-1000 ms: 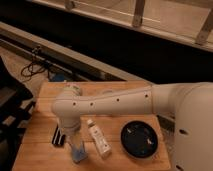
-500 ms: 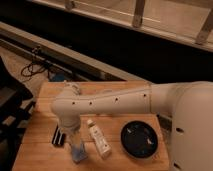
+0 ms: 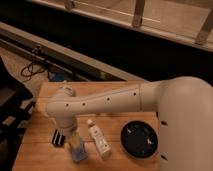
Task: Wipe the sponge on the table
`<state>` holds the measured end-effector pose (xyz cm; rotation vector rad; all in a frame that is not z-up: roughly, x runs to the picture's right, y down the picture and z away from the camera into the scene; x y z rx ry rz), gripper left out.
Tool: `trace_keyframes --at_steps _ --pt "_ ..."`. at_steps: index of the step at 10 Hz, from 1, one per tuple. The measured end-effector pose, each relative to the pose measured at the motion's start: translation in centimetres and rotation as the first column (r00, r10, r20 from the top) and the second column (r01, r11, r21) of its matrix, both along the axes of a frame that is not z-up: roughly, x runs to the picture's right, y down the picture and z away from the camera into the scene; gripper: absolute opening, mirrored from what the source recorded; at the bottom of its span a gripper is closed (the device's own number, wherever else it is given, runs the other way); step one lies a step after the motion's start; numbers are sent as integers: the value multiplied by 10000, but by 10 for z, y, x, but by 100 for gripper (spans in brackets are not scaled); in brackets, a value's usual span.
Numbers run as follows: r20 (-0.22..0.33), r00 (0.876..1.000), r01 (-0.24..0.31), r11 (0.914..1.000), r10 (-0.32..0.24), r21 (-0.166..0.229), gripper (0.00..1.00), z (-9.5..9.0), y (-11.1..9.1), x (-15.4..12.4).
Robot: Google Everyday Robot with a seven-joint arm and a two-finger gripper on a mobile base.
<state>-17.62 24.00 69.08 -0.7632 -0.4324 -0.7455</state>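
The blue-grey sponge (image 3: 78,154) lies flat on the light wooden table (image 3: 45,157), near its front edge. My gripper (image 3: 76,141) comes down from the white arm right over the sponge and hovers above its top. A white bottle (image 3: 99,138) lies on its side just to the right of the sponge. To the left of the gripper sits a black ribbed block (image 3: 58,137).
A round black dish (image 3: 140,140) rests on the table to the right of the bottle. My white arm (image 3: 110,102) stretches across the table's middle, and its bulky shoulder fills the right side. Cables lie on the floor beyond the table's far left corner.
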Motion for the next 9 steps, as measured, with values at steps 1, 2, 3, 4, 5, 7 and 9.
trace_keyframes --at_steps 1,2,3,4,5,7,9 --pt "-133 9999 -49 9999 47 -92 65 6 2 0" --pt "-300 9995 -97 9997 90 -215 65 15 6 3" --pt "-382 9992 -131 9993 118 -341 65 22 9 3" --pt "-448 9989 -153 9990 134 -426 65 26 11 3" --pt "-564 9983 -162 9980 128 -604 65 36 15 5" --pt "-669 9977 -158 9961 100 -870 65 46 23 6" --pt "-796 9968 -209 9917 109 -1266 65 55 36 11"
